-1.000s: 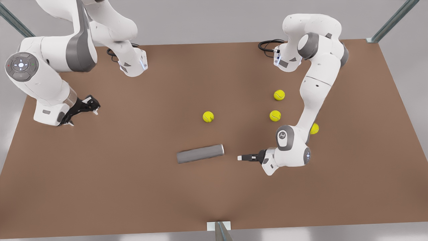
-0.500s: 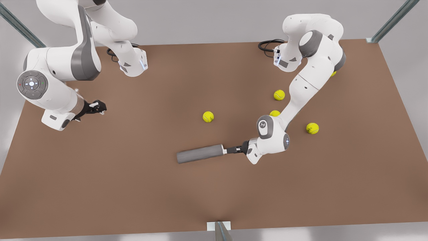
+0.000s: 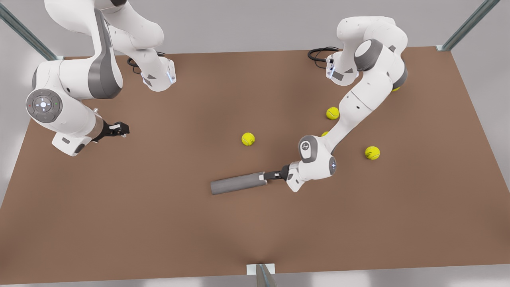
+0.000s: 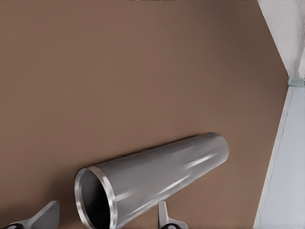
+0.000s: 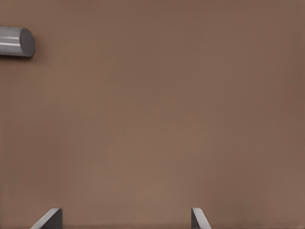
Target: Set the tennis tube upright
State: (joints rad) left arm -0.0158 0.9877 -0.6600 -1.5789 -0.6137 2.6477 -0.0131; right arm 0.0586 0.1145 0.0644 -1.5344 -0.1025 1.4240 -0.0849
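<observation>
We see the tennis tube (image 4: pixel 157 176) as smooth, brushed-looking grey metal with soft glints, its rim brighter. The table (image 3: pixel 159 223) looks matt brown — no gloss. The tennis balls (image 3: pixel 248 138) seem fuzzy, and the arms' shells (image 3: pixel 358 107) smooth white plastic.

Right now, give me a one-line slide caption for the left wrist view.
Left gripper open around the rimmed open end of the tennis tube lying on the brown table.

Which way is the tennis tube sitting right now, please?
Tipped: the tennis tube lies on its side on the table, its rimmed open end between the left pincer's open fingers.
</observation>
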